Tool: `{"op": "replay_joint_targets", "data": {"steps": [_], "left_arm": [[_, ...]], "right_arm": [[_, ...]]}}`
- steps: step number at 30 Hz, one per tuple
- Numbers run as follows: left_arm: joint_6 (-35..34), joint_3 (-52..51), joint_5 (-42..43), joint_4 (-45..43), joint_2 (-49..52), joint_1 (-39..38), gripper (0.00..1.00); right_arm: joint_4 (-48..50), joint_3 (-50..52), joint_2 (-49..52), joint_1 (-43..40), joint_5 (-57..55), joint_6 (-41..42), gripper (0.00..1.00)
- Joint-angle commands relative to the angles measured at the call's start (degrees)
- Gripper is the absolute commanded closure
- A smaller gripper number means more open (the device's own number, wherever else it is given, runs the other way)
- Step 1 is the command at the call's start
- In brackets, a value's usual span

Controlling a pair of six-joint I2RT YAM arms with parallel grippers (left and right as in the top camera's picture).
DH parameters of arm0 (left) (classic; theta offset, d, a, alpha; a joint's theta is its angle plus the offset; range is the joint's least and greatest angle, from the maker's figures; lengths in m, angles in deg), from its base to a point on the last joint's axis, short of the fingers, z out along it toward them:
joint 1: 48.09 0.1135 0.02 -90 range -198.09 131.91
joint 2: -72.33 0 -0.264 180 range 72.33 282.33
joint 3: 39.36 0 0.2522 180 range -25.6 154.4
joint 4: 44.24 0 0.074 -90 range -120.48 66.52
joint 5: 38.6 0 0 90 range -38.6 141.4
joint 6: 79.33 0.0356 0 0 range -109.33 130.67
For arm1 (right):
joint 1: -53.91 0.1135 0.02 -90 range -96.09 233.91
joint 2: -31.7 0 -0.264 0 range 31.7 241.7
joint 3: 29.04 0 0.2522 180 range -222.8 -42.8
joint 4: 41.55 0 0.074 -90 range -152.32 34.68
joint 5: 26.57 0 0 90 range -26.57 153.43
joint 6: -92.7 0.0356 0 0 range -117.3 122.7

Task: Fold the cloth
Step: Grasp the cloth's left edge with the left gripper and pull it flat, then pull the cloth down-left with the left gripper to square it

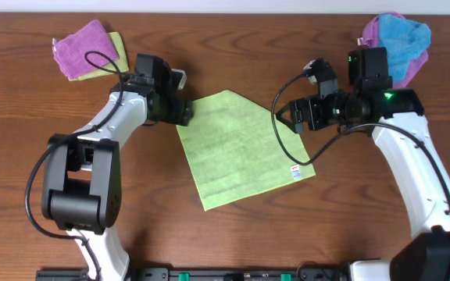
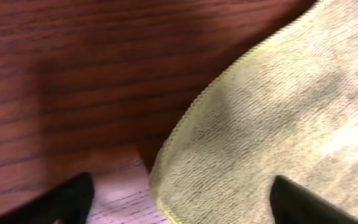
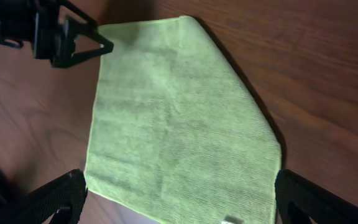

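Green cloth [image 1: 241,148] sits mid-table, one corner pointing at the near edge. We've got the left gripper [image 1: 184,115] spread open either side of its left corner and the right gripper [image 1: 289,117] wide open by its right edge. Rag piles [image 1: 88,48] sit in both far corners.

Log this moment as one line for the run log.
green cloth: spread on table | left claw: open, at its left corner | right claw: open, by its right edge | fold: not begun
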Motion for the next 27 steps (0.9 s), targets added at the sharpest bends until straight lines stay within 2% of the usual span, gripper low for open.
{"op": "replay_joint_targets", "data": {"steps": [1, 5, 7, 8, 9, 10, 13, 16, 18, 21, 24, 25, 27], "left_arm": [[-0.5, 1.4, -3.1, 1.7, 0.7, 0.0, 0.05], [-2.1, 3.4, -3.0, 8.9, 0.7, 0.0, 0.05], [-4.0, 4.4, -2.8, 12.0, 0.6, 0.0, 0.05], [-6.1, 4.9, -2.8, 13.4, 0.5, 0.0, 0.05], [-9.1, 5.4, -2.8, 14.7, 0.3, 0.0, 0.04], [-12.4, 5.9, -2.8, 16.0, 0.2, 0.0, 0.04], [-16.5, 7.3, 0.9, 19.5, -0.1, 0.0, 0.05], [-14.4, 8.1, 10.0, 23.0, -0.8, 0.0, 0.0], [-14.3, 8.1, 12.6, 25.6, -1.4, -0.5, 0.1], [-11.3, 8.1, 12.4, 30.7, -2.3, -3.4, 0.14], [-11.0, 8.0, 12.3, 32.2, -3.7, -7.2, 0.21], [-11.0, 8.0, 12.2, 32.6, -4.5, -8.4, 0.24], [-11.0, 7.9, 11.1, 33.5, -6.7, -10.3, 0.27]], "right_arm": [[-0.5, -0.9, -0.8, -0.5, -1.5, -0.5, 0.04], [-3.1, -0.9, -0.8, -0.5, -9.7, -0.5, 0.14], [-3.8, -0.9, -0.8, -0.5, -13.4, -0.5, 0.32], [-4.0, -0.9, -0.8, -0.5, -14.3, -0.5, 0.46], [-3.9, -0.9, -0.8, -0.5, -15.1, -0.5, 0.83], [-3.9, -0.9, -0.8, -0.5, -15.5, -0.5, 0.98], [-4.5, -0.9, -0.8, -0.5, -16.5, -0.5, 0.99], [-6.8, -0.9, -0.8, -0.5, -18.4, -0.5, 0.98], [-9.3, -0.9, -0.8, -0.5, -20.6, -1.0, 0.99], [-13.0, -0.9, -1.0, -0.5, -21.0, -2.8, 0.98], [-13.6, -0.9, -3.7, -1.4, -20.9, -3.0, 0.87], [-13.7, -0.9, -5.3, -2.3, -20.9, -3.0, 0.81], [-13.8, -0.9, -8.6, -4.0, -20.5, -3.0, 0.76]]}}
